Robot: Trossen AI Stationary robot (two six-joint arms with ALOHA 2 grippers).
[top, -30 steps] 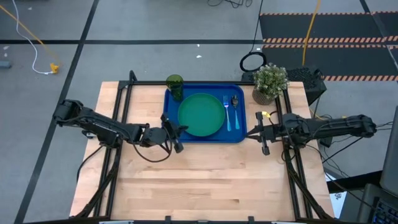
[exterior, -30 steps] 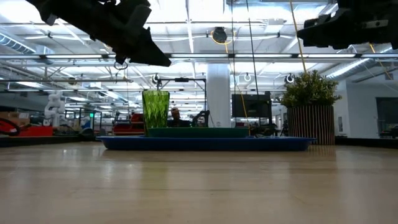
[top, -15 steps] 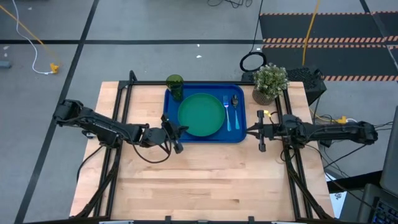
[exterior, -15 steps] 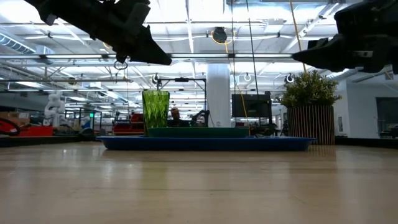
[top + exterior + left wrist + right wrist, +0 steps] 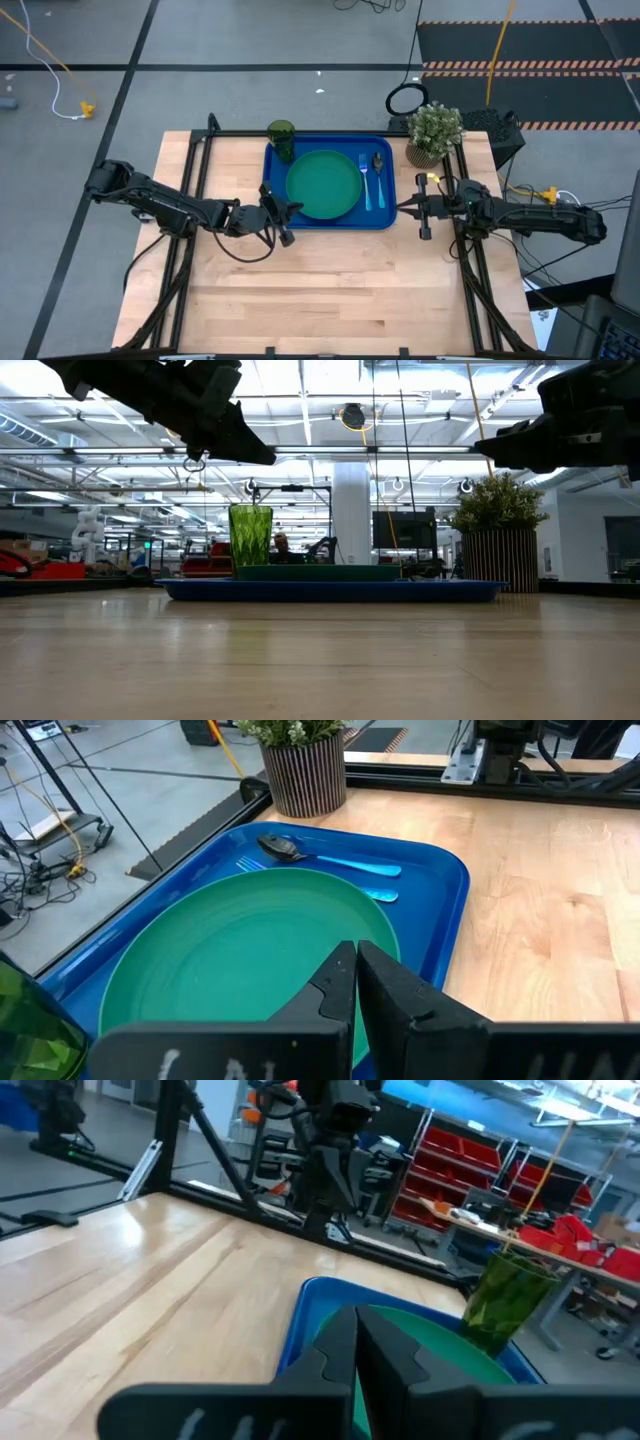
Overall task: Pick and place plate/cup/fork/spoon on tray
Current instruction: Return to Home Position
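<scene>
Sinking a little and swinging slightly toward the far side, the right arm is the only thing that has shifted over the last second. The left arm and everything on the tray are sitting just as they were.

The plate (image 5: 323,184) is lying flat in the middle of the tray (image 5: 330,225), which is resting against the far edge of the tabletop (image 5: 330,290). The cup (image 5: 281,135) is standing upright in the tray's far left corner, just beside the plate's rim. The fork (image 5: 365,182) and the spoon (image 5: 378,172) are lying side by side along the tray's right edge. The fork is next to the plate, and both handles are pointing toward the tray's near edge. With all four pieces looking placed, I am judging that only the parking of the arms remains.

Were anything needing another lift, the plate is looking stiff, light and slick, best pinched at its raised rim. The cup is looking light and easy to tip, so a squeeze across its walls would suit. The cutlery is slim and lying flat, so it would be taken across the blue handles.

The left gripper (image 5: 290,210) is hanging above the tray's left edge, its fingers pressed together on nothing. The right gripper (image 5: 405,210) is hovering just off the tray's right edge, likewise closed and empty. A potted plant (image 5: 433,130) is standing beyond the tray's far right corner.
</scene>
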